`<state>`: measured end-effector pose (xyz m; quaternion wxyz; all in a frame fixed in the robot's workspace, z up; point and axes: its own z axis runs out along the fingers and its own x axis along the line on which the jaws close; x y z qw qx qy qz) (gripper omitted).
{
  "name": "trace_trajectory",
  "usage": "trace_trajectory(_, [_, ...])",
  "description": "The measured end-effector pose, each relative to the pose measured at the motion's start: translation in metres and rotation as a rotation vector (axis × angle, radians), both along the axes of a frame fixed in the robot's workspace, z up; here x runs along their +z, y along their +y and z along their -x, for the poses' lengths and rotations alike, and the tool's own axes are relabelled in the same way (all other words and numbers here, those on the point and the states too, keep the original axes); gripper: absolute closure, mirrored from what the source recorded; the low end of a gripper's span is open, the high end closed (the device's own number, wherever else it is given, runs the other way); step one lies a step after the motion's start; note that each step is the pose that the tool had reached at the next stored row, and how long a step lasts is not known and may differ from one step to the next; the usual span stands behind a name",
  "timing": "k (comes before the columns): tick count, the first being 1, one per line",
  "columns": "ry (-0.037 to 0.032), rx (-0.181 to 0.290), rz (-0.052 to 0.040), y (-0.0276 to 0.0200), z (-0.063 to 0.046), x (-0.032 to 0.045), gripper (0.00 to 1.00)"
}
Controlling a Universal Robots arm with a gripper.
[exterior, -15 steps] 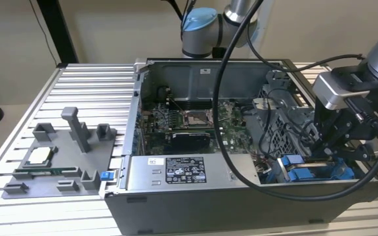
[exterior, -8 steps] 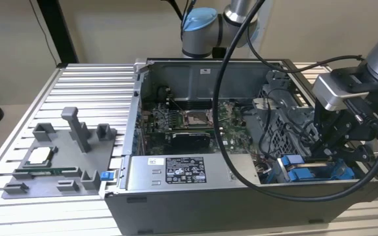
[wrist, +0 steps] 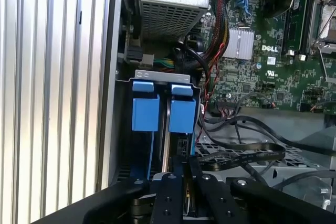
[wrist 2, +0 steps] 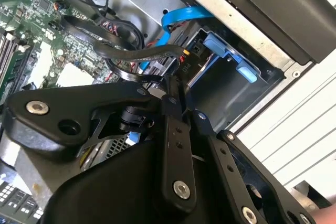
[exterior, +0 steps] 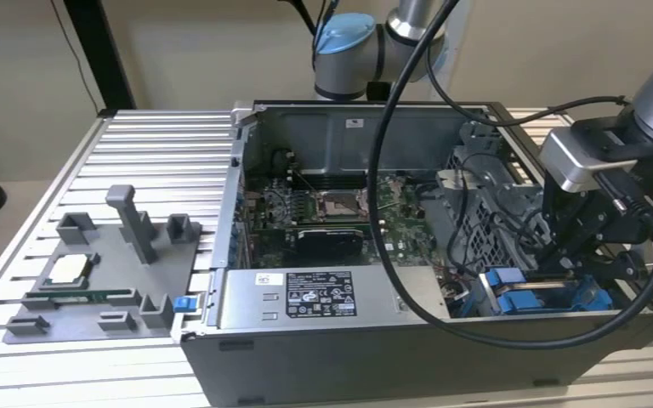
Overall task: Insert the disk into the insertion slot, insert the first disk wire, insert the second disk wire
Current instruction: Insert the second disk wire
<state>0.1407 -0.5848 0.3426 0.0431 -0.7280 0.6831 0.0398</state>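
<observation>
My pincer [exterior: 585, 265] hangs low inside the open computer case [exterior: 417, 340], its fingers drawn close together just above the blue tabs of the insertion slot [wrist: 163, 109]; I cannot tell whether they pinch anything. Within that bay, directly beneath my pincer, the disk [wrist: 164, 129] stands on edge between the blue rails. Black cables [wrist: 247, 153] loop just beside my pincer, with the green motherboard [wrist: 273, 61] farther off.
</observation>
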Motion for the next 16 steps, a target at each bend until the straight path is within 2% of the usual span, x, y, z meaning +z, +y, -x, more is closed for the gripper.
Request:
trace_trajectory(5, [-0.0025, 0.0, 0.0001, 0.0, 0.0, -0.0009, 1.0])
trace_trajectory(16, [-0.0027, -0.022, -0.0017, 0.0005, 0.0, -0.0026, 1.0])
